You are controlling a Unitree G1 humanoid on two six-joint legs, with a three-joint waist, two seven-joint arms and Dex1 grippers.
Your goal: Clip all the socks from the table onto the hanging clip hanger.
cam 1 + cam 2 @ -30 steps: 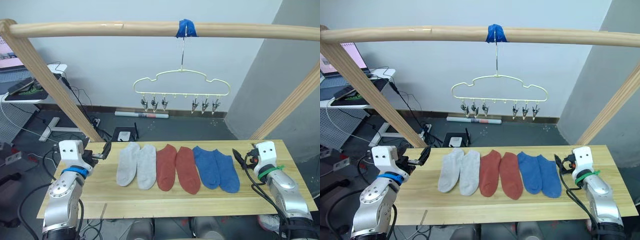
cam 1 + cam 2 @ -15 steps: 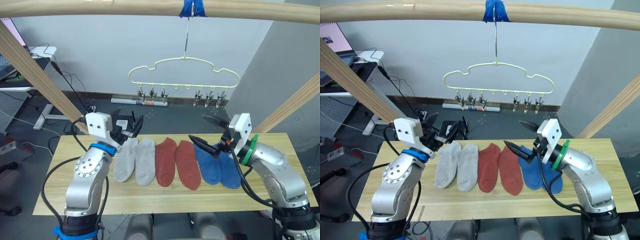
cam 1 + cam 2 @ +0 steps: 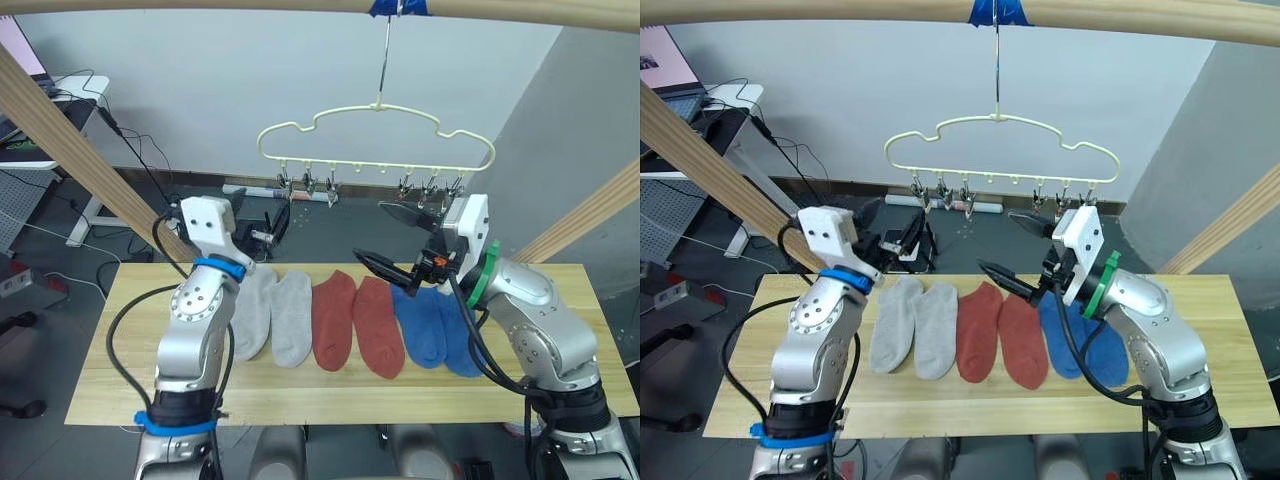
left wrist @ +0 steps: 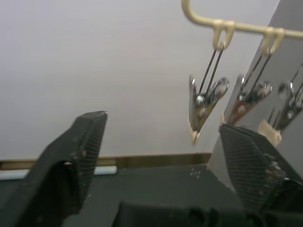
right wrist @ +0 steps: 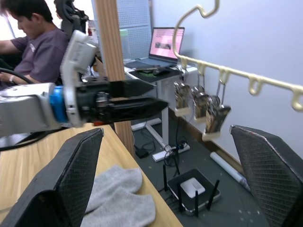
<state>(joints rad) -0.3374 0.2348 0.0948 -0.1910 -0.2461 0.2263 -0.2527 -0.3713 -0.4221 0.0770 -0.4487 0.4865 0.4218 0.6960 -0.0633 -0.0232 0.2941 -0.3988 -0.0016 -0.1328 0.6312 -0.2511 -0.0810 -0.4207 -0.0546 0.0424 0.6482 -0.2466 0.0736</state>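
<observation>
Six socks lie in a row on the table (image 3: 110,372): a light grey pair (image 3: 270,312), a rust red pair (image 3: 355,322) and a blue pair (image 3: 432,328). The pale yellow clip hanger (image 3: 375,130) hangs from the top bar, metal clips (image 3: 305,183) along its lower bar. My left gripper (image 3: 262,225) is raised above the table's back edge over the grey socks; it is open, with the clips (image 4: 204,101) just beyond its fingers. My right gripper (image 3: 388,238) is wide open above the red and blue socks, below the hanger. Neither holds anything.
Slanted wooden poles (image 3: 85,165) (image 3: 590,215) carry the top bar (image 3: 840,10), and blue tape (image 3: 992,10) marks the hook. A seated person (image 5: 38,42) and a laptop (image 5: 166,43) are at my left. A black box (image 5: 191,188) and cables lie on the floor behind the table.
Both arms have lifted from the table's ends and swung inward and up toward the hanger. The right gripper's fingers have stayed spread. The camera has shifted too.
</observation>
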